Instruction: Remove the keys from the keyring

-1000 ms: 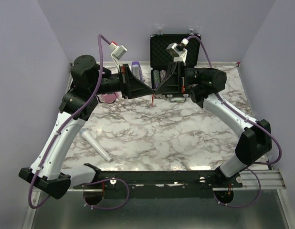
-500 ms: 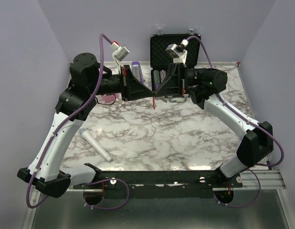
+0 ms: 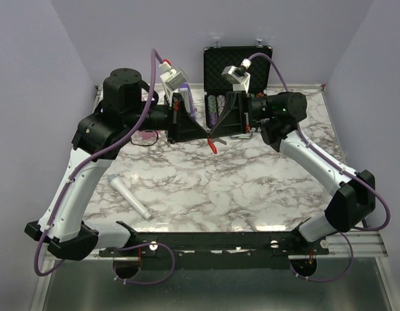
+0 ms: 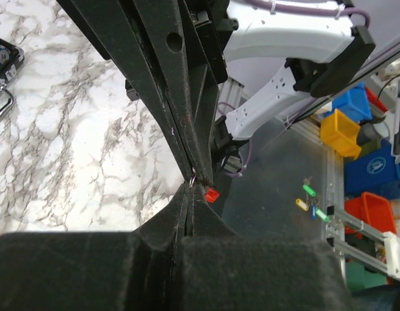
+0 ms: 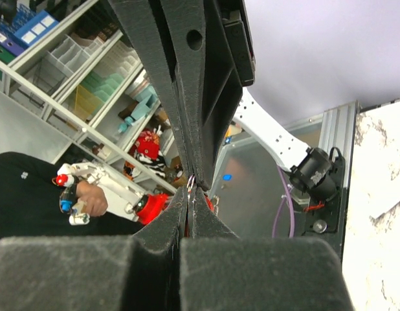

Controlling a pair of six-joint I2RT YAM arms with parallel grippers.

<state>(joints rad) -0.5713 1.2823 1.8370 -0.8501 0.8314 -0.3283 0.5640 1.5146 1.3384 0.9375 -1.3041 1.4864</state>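
The marble worktop (image 3: pixel 239 188) is the biggest thing here, and none of the action is on it. Both arms reach in over the middle and meet tip to tip in mid-air.

The left claw (image 3: pixel 204 132) is pressed fully together, and so is the right claw (image 3: pixel 214 133). Each one pinches the thin metal of the keyring (image 3: pixel 213 145) from its own side. The red tag hangs just below where the 2 tips meet. Both wrist views show only a sliver of wire ring (image 4: pixel 192 184) at the pinch point.

A grey key can be made out, sticking out below the fingertips beside the red tag. But it's impossible to tell which claw has a key and which has the ring.

As for handling, it's probably light, stiff, slick metal that would twist or pop out of a flat pinch easily. The best hold looks like 1 claw on the ring wire near the tag and the other flat on a key blade.
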